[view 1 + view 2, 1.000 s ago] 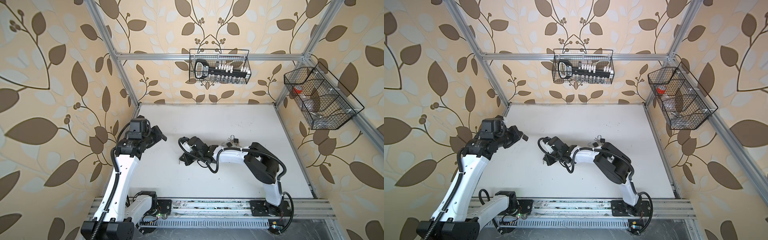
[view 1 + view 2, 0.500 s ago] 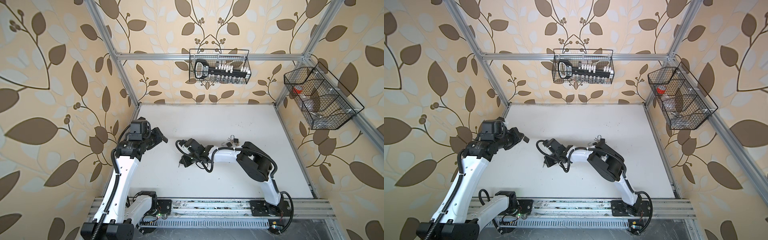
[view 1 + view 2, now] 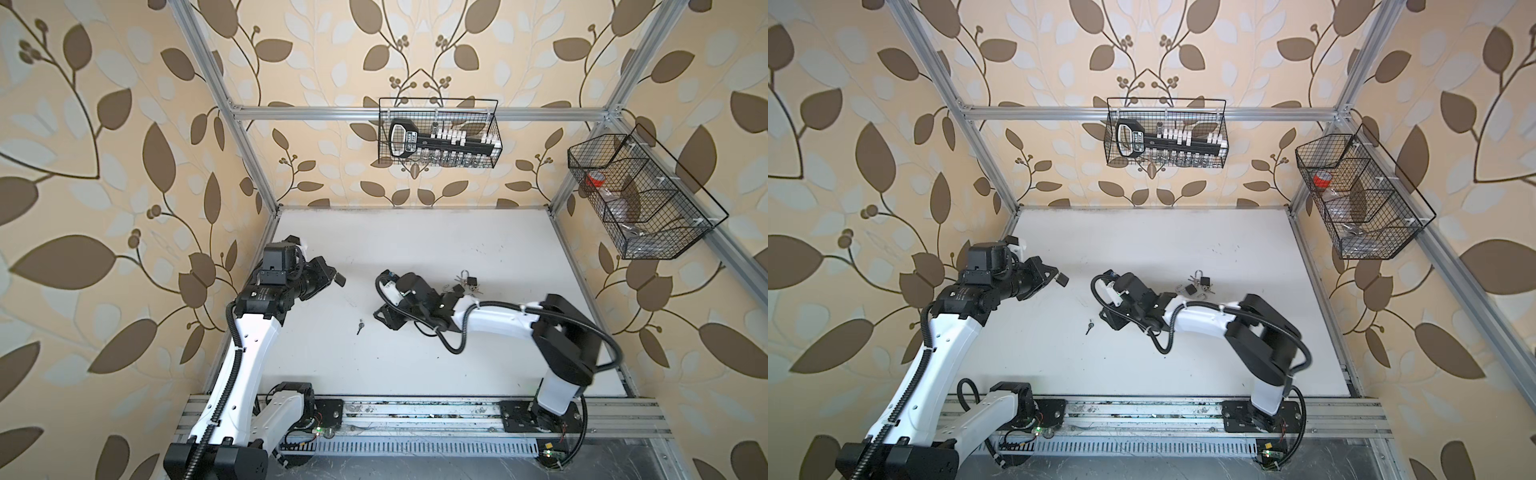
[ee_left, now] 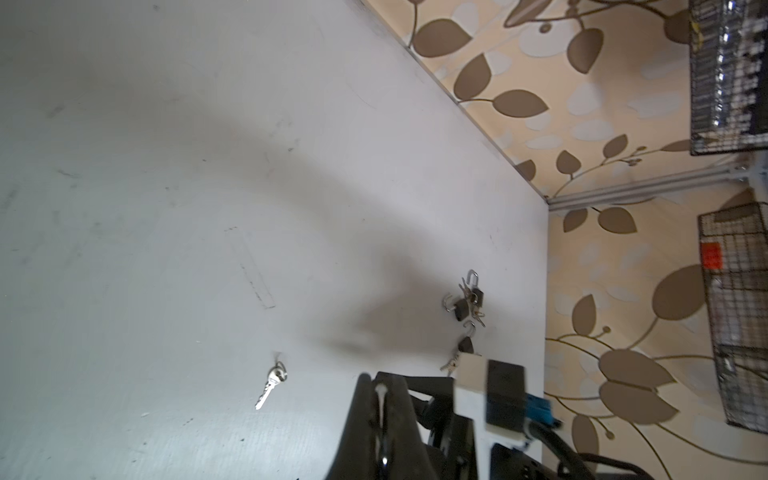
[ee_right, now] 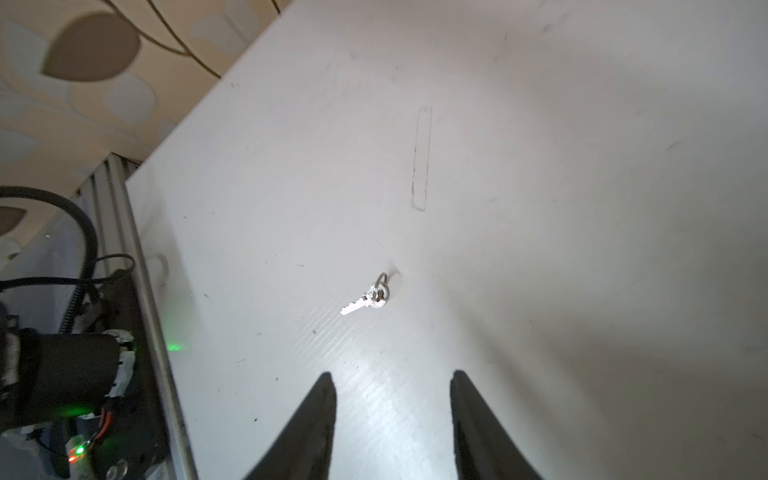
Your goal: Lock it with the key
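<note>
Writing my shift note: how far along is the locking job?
Done: nothing visible. In hand: right claw open and empty, the key lying loose on the table ahead; left claw shut. Left: pick up key, lock padlocks, whose shackles look open.

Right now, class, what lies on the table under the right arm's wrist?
A padlock and keys poke out at its edge; the arm covers anything further under. A lone key lies ahead of the open right pincer.

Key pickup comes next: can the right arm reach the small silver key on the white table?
Probably yes: the small silver key lies alone on the white table just ahead of the open right end effector, nothing between.
</note>
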You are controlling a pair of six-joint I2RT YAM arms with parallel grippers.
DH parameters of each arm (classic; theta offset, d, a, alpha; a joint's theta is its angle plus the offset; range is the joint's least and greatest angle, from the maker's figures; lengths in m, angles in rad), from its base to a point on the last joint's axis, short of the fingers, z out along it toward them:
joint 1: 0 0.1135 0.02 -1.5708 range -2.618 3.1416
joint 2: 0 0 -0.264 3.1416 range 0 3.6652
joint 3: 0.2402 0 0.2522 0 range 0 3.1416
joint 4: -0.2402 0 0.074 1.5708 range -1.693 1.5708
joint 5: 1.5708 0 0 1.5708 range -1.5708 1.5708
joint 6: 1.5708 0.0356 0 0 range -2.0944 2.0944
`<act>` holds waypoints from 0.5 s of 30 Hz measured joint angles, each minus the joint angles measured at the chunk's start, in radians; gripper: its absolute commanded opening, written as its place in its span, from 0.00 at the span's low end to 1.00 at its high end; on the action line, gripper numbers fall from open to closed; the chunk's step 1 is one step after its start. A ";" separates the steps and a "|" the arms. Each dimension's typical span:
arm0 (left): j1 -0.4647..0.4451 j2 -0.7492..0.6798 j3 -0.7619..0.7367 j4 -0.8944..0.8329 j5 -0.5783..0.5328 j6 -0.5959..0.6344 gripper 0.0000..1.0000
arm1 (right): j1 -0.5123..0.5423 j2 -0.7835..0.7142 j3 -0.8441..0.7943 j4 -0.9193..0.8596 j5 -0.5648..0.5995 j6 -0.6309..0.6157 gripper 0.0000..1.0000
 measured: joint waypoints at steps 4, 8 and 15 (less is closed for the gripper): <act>-0.038 0.000 -0.039 0.116 0.088 -0.026 0.00 | 0.000 -0.259 -0.165 0.110 0.077 -0.104 0.77; -0.199 0.000 -0.040 0.223 0.102 -0.030 0.00 | -0.003 -0.412 -0.270 0.178 0.134 -0.211 0.78; -0.430 -0.002 -0.058 0.361 0.090 -0.024 0.00 | -0.006 -0.548 -0.296 0.195 0.167 -0.372 0.76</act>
